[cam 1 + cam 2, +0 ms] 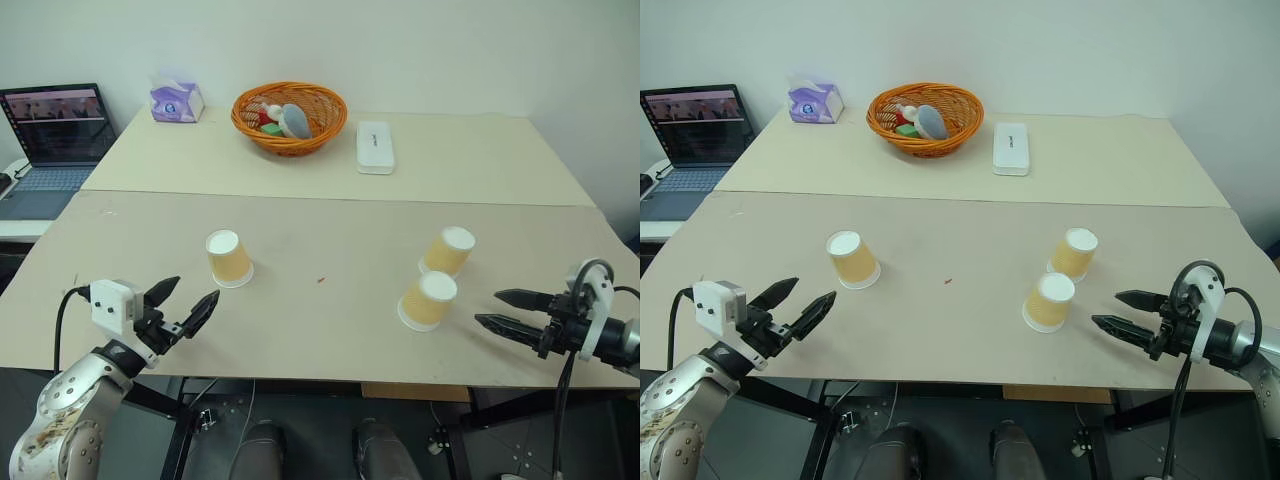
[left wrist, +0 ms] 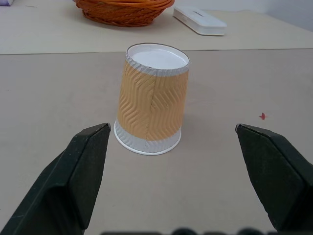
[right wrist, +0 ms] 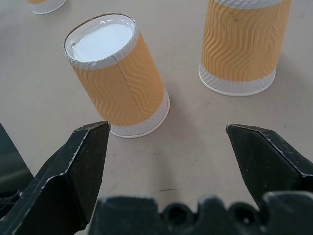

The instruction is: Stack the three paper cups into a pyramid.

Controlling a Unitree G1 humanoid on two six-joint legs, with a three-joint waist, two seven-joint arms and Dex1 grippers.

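Three yellow-orange tapered paper cups (image 1: 229,258) (image 1: 427,300) (image 1: 447,251) upside down, unstacked. Left gripper (image 1: 188,304), right gripper (image 1: 502,309): jaws wide, empty.

Both arms look silvery metal, each ending in a white wrist block, looping black cable and pointy black fingers (image 1: 203,308).

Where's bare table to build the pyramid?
The widest bare patch lies mid-table, between the lone left cup and the right pair of cups. Crowded: the far edge, with the wicker basket, white case and tissue box.
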